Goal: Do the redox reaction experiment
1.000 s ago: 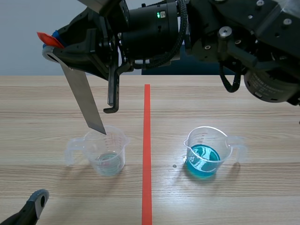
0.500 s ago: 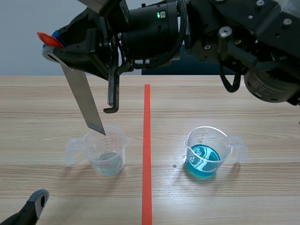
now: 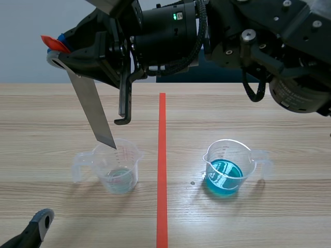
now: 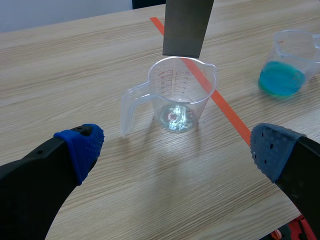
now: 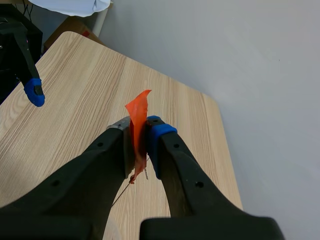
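Right tool (image 5: 136,132) clamps strip (image 3: 93,111) over cup (image 3: 118,165), left tool (image 4: 177,148) wide open. Grip's maybe thin: strip slips, cup tips.

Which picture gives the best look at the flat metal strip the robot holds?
The scene view: the whole metal strip shows, slanting from the right gripper down toward the clear cup. The left wrist view shows only its lower end by the cup's rim; the right wrist view only its orange tab between the fingers.
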